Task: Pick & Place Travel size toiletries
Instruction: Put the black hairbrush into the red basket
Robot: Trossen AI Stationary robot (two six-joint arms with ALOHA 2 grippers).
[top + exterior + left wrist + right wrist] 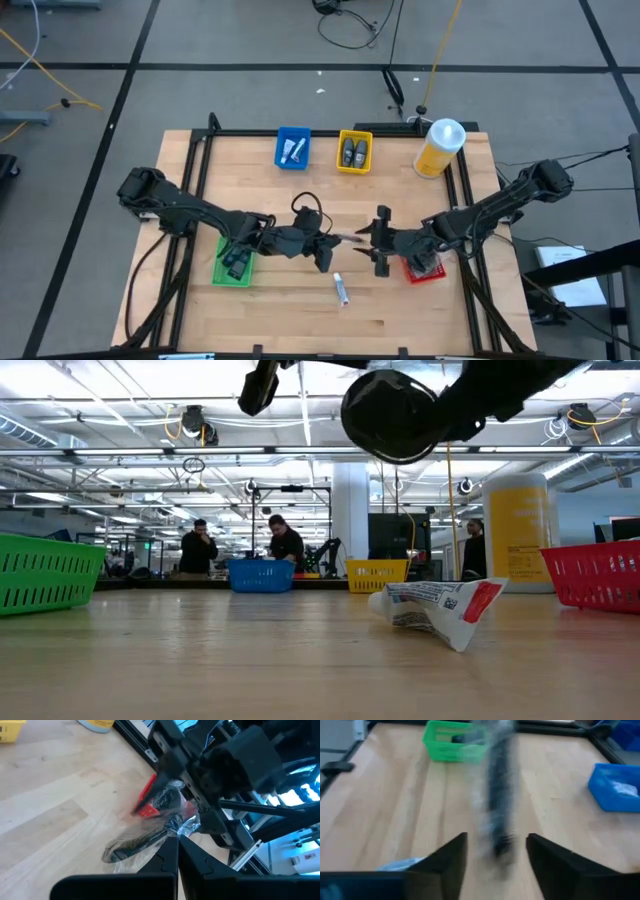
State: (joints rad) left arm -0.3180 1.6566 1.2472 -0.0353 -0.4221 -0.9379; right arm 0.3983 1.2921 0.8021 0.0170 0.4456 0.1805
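One travel size toiletry, a small white tube (341,289), lies flat on the wood near the table's front; the low view shows its red end (478,600). Another white tube (293,150) lies in the blue bin (292,134). Above the table's middle, my left gripper (328,248) is shut on a clear-wrapped dark package (348,238). My right gripper (378,243) faces it from the right, open. The package (497,795) shows blurred between and beyond its fingers (447,857); whether they touch it I cannot tell. My left gripper (177,840) pinches the crinkled clear wrapper's edge (186,825) between its two fingertips. It comes from the table's left, slanting slightly down. The package, dark in its clear wrap (148,811), is lifted clear of the table and reaches out toward my right gripper.
A green bin (233,275) with dark items sits under my left arm. A red bin (424,270) sits under my right arm. At the far edge stand a yellow bin (354,135) and a yellow bottle (440,147). Black frame rails run along the table's sides.
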